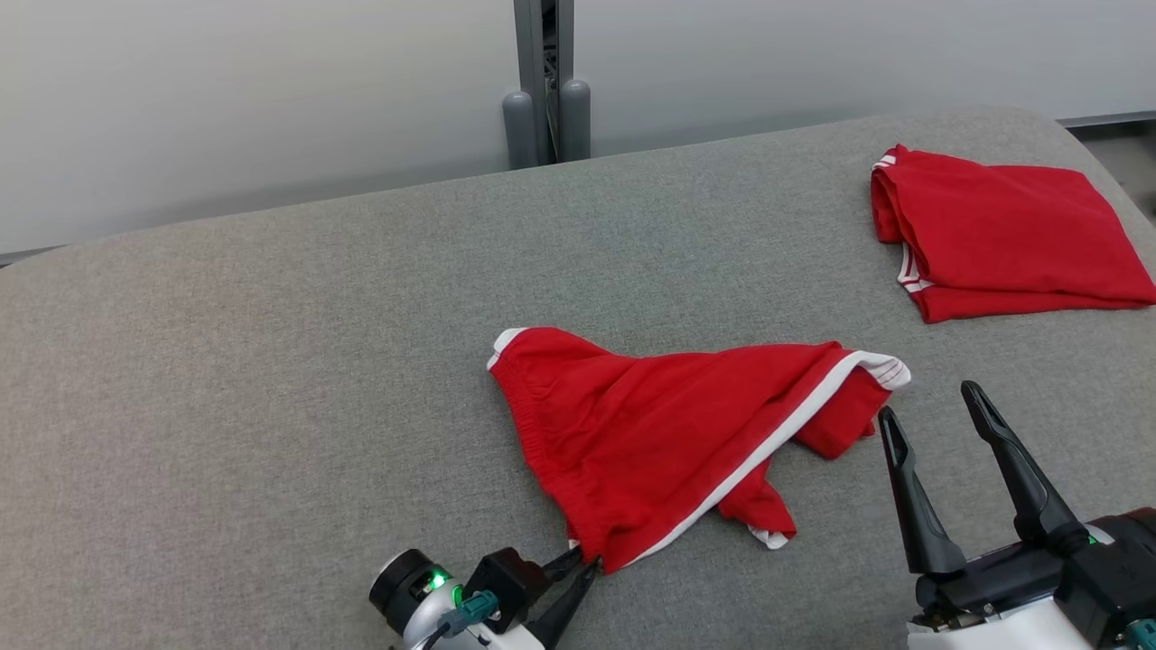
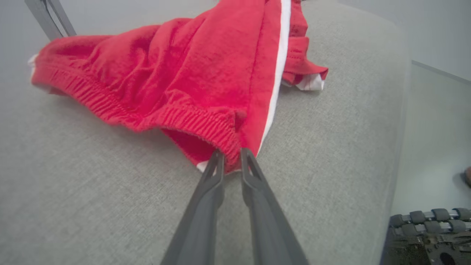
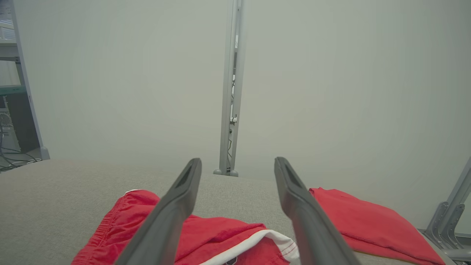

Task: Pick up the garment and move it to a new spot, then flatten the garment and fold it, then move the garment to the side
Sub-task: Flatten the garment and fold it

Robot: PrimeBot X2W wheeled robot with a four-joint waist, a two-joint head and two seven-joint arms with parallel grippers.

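Observation:
The garment [image 1: 668,424], red shorts with a white side stripe, lies crumpled in the middle of the grey padded table [image 1: 271,361]. At the garment's near corner, my left gripper [image 1: 585,564] has its two fingers pinched on the elastic waistband. The left wrist view shows this grip close up: left gripper [image 2: 231,154], red waistband cloth of the garment [image 2: 184,73] squeezed between the tips. My right gripper [image 1: 930,402] stands open just right of the garment's far leg hem, holding nothing. From the right wrist, the right gripper [image 3: 237,161] hovers above the garment [image 3: 206,232].
A second red garment [image 1: 1002,235], folded, lies at the table's far right corner, also as the folded garment [image 3: 368,221]. A grey post [image 1: 545,81] rises behind the table's back edge. The table's right edge [image 2: 399,147] drops to the floor.

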